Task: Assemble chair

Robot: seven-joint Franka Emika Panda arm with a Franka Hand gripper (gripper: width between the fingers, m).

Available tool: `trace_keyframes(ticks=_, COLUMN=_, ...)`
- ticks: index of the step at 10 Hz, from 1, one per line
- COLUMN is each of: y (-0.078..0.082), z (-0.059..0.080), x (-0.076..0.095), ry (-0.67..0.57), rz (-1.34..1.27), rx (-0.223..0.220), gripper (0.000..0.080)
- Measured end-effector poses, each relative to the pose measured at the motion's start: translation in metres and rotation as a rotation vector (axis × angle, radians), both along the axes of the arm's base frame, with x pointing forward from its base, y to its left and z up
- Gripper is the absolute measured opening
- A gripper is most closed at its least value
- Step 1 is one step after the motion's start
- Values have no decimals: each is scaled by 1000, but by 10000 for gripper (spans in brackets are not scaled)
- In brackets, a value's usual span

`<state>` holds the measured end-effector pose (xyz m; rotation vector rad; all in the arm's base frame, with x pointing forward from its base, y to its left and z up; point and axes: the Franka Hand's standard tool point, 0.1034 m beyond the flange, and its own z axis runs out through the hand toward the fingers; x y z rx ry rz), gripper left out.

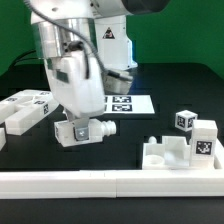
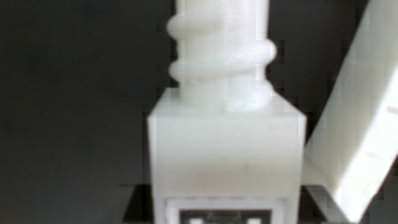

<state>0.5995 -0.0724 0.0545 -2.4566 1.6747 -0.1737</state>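
A white chair leg [image 1: 92,130], a square block ending in a ribbed round peg, lies sideways low over the black table, its peg toward the exterior view's right. My gripper [image 1: 72,128] is shut on its block end. In the wrist view the leg [image 2: 219,120] fills the middle, and my gripper [image 2: 219,207] has a dark finger pressed against each side of the block, just above a tag. I cannot tell whether the leg touches the table. Other chair parts lie around: tagged panels [image 1: 25,108] at the exterior view's left and a blocky tagged piece [image 1: 185,142] at its right.
The marker board [image 1: 127,103] lies flat behind the gripper. A long white border rail [image 1: 110,183] runs along the front of the table. In the wrist view a slanted white part [image 2: 365,130] stands close beside the leg.
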Motion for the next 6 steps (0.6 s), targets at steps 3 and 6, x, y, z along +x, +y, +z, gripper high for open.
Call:
trace_keyframes(ticks=3, y=-4, z=-3, x=-1, ry=-9, rz=180, rx=-39, gripper=270)
trace_keyframes(ticks=6, y=25, z=16, x=-36, ry=-24, rz=367, rx=-50, gripper=270)
